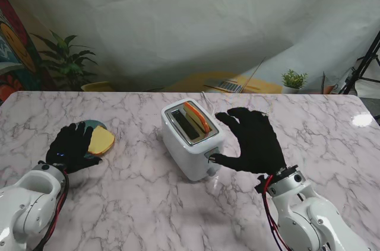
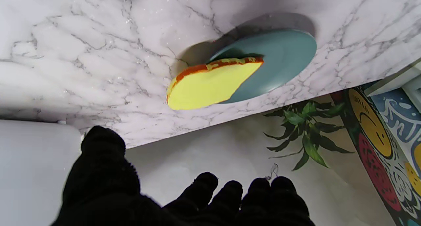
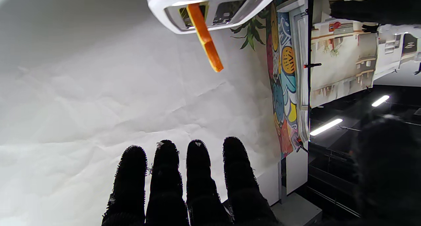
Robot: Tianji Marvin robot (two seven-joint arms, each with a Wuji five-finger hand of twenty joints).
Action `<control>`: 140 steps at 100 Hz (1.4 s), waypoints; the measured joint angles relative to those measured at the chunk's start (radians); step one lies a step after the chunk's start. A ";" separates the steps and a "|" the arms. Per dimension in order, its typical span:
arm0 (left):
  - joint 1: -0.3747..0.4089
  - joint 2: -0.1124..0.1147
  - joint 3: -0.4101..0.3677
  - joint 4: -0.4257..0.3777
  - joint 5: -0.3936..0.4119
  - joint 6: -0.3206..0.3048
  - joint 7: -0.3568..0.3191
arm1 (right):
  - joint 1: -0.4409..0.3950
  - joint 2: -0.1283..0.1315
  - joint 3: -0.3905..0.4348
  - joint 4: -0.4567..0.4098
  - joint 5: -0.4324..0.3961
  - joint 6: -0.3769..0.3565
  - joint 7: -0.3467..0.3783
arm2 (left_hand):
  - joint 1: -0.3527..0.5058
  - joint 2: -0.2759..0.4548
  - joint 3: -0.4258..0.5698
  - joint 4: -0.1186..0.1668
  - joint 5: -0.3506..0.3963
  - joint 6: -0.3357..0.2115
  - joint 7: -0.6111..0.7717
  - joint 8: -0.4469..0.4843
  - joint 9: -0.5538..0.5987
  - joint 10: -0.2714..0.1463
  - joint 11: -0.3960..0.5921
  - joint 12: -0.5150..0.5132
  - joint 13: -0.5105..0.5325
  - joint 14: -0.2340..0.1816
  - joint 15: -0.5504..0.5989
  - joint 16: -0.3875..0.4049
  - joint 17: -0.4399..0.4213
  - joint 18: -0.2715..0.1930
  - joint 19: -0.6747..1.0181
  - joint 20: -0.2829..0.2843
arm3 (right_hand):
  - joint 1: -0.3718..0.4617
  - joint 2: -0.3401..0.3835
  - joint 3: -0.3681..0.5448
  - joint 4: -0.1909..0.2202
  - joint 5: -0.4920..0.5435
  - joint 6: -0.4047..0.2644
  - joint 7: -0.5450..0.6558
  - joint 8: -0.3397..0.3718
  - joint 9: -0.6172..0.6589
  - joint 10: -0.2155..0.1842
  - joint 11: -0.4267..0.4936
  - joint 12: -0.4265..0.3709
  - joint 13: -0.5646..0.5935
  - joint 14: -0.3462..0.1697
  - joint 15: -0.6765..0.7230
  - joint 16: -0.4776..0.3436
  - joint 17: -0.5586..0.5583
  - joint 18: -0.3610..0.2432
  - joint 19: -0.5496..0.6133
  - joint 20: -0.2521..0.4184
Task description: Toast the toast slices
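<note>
A white toaster [image 1: 191, 138] stands mid-table with one toast slice [image 1: 197, 116] upright in its right slot; the left slot looks empty. The right wrist view shows that slice [image 3: 204, 37] sticking out of the toaster [image 3: 210, 9]. A second yellow slice [image 1: 101, 141] lies on a teal plate [image 1: 94, 125], partly overhanging it; the left wrist view shows this slice [image 2: 210, 84] on the plate [image 2: 283, 61]. My left hand [image 1: 72, 147] hovers open near the plate. My right hand [image 1: 254, 141] is open beside the toaster's right side, thumb near its front corner, holding nothing.
The marble table [image 1: 142, 203] reaches to a white backdrop. Behind its far edge are a leafy plant [image 1: 66, 61], a small potted plant [image 1: 293, 80] and a laptop [image 1: 224, 85] on a yellow surface. A tripod [image 1: 365, 64] stands at the far right.
</note>
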 measured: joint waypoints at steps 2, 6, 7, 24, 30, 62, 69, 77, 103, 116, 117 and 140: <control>-0.009 0.001 0.011 0.009 -0.001 0.008 -0.003 | -0.005 0.000 0.000 -0.002 0.000 -0.002 -0.002 | 0.000 0.000 0.000 0.000 0.000 0.000 0.000 0.000 0.000 0.000 0.000 0.000 0.000 0.000 0.002 0.000 0.004 0.000 0.000 0.000 | 0.000 0.000 0.000 0.000 0.002 0.000 0.000 0.000 0.000 0.000 0.000 0.000 0.000 0.000 0.000 0.000 0.000 0.000 0.000 -0.001; -0.028 0.002 0.032 0.029 -0.008 0.024 -0.008 | -0.015 0.001 -0.001 -0.005 -0.001 -0.006 -0.006 | 0.000 0.000 0.000 0.000 0.001 0.001 0.000 0.000 0.000 0.001 0.000 0.001 0.000 0.001 0.007 0.000 0.009 0.001 0.000 0.000 | 0.000 0.000 0.000 0.000 0.011 0.000 0.000 0.000 0.011 0.000 0.000 0.000 0.000 0.000 0.000 0.000 0.002 0.000 0.000 -0.004; -0.033 0.003 0.038 0.035 -0.010 0.027 -0.009 | -0.018 0.001 -0.001 -0.006 -0.002 -0.007 -0.008 | 0.000 0.000 0.000 0.000 0.005 0.002 0.000 0.000 0.001 0.001 0.000 0.001 0.001 0.002 0.010 0.000 0.009 0.001 0.000 0.000 | 0.000 0.000 0.000 0.000 0.012 0.000 0.000 0.000 0.012 0.000 0.000 0.000 0.000 0.000 0.000 0.000 0.002 0.000 0.000 -0.006; -0.098 0.005 0.099 0.119 0.000 0.041 -0.003 | -0.056 0.001 -0.003 -0.024 -0.005 -0.014 -0.015 | 0.056 -0.066 0.011 0.019 0.012 0.002 0.000 0.000 0.002 0.001 0.000 0.013 0.002 0.002 0.024 0.000 0.018 0.001 0.000 -0.001 | 0.000 0.025 -0.009 0.000 0.013 0.000 0.000 0.000 0.024 0.000 -0.002 0.000 0.013 0.000 0.000 0.000 0.006 0.000 -0.001 -0.008; -0.118 0.006 0.115 0.150 0.007 0.042 0.010 | -0.066 0.001 -0.004 -0.029 -0.003 -0.015 -0.015 | 0.062 -0.076 0.012 0.019 0.012 0.002 0.000 0.000 0.002 0.001 0.000 0.015 0.002 0.002 0.024 0.000 0.018 0.001 0.000 -0.001 | 0.000 0.026 -0.015 0.000 0.013 0.000 0.000 0.000 0.024 0.000 -0.002 0.000 0.013 0.000 0.000 0.000 0.011 0.000 -0.001 -0.008; -0.210 0.016 0.213 0.269 0.029 0.115 0.025 | -0.103 0.000 -0.005 -0.044 0.004 -0.009 -0.038 | 0.062 -0.076 0.012 0.020 0.012 0.018 0.000 0.000 0.002 0.015 0.002 0.038 0.002 0.009 0.042 0.019 0.032 0.004 0.000 -0.013 | 0.001 0.036 -0.034 0.000 0.017 0.000 0.000 0.000 0.037 0.000 -0.012 0.000 0.024 0.000 0.000 0.000 0.016 0.000 -0.002 -0.009; -0.228 0.017 0.231 0.293 0.036 0.118 0.031 | -0.108 -0.002 -0.004 -0.044 0.007 -0.006 -0.047 | 0.062 -0.076 0.012 0.020 0.012 0.024 0.000 0.002 0.002 0.016 0.002 0.045 0.002 0.012 0.044 0.022 0.038 0.007 0.000 -0.013 | 0.001 0.036 -0.035 0.000 0.026 0.000 -0.009 0.003 0.037 0.000 -0.012 0.000 0.024 0.000 0.000 0.000 0.016 0.000 -0.003 -0.010; -0.249 0.019 0.250 0.320 0.034 0.121 0.032 | -0.112 -0.003 -0.002 -0.044 0.009 -0.004 -0.055 | 0.063 -0.076 0.012 0.020 0.012 0.024 0.000 0.003 0.002 0.016 0.002 0.050 0.002 0.013 0.051 0.030 0.042 0.007 0.000 -0.013 | 0.001 0.036 -0.035 0.000 0.026 0.000 -0.009 0.004 0.037 0.000 -0.012 0.000 0.025 0.000 0.000 0.000 0.016 0.000 -0.003 -0.016; -0.304 0.022 0.291 0.384 -0.015 0.142 0.008 | -0.122 -0.007 0.000 -0.042 0.029 0.004 -0.059 | 0.082 -0.076 0.012 0.020 0.012 0.024 0.000 0.015 0.002 0.016 0.002 0.053 0.012 0.016 0.078 0.040 0.063 0.011 0.000 -0.022 | 0.001 0.036 -0.035 0.000 0.026 0.000 -0.010 0.004 0.037 0.000 -0.012 0.000 0.025 0.000 0.000 0.000 0.016 0.000 -0.007 -0.019; -0.313 0.022 0.298 0.401 -0.019 0.144 0.013 | -0.122 -0.007 0.000 -0.041 0.029 0.004 -0.065 | 0.140 -0.093 0.026 0.029 0.012 0.025 0.004 0.032 0.050 0.016 0.014 0.077 0.013 0.019 0.161 0.075 0.068 0.011 0.143 -0.012 | 0.001 0.036 -0.036 0.000 0.026 0.000 -0.010 0.004 0.037 0.000 -0.012 0.000 0.025 0.000 0.000 0.000 0.016 0.000 -0.007 -0.019; -0.313 0.022 0.298 0.401 -0.019 0.144 0.014 | -0.122 -0.007 0.000 -0.041 0.029 0.004 -0.065 | 0.140 -0.104 0.038 0.029 0.013 0.025 0.004 0.036 0.050 0.016 0.014 0.077 0.013 0.019 0.171 0.078 0.068 0.010 0.164 -0.012 | 0.001 0.036 -0.036 0.000 0.026 0.000 -0.010 0.004 0.037 0.000 -0.012 0.000 0.025 0.000 0.000 0.000 0.016 0.000 -0.007 -0.019; -0.313 0.022 0.298 0.402 -0.022 0.148 0.025 | -0.121 -0.008 0.000 -0.038 0.031 0.003 -0.067 | 0.203 -0.124 0.039 0.029 0.073 0.024 0.028 0.052 0.123 0.014 0.040 0.101 0.075 0.021 0.229 0.105 0.047 0.011 0.421 0.074 | 0.001 0.036 -0.036 0.000 0.026 0.000 -0.010 0.005 0.037 0.000 -0.012 0.000 0.025 0.000 0.000 0.000 0.016 0.000 -0.007 -0.019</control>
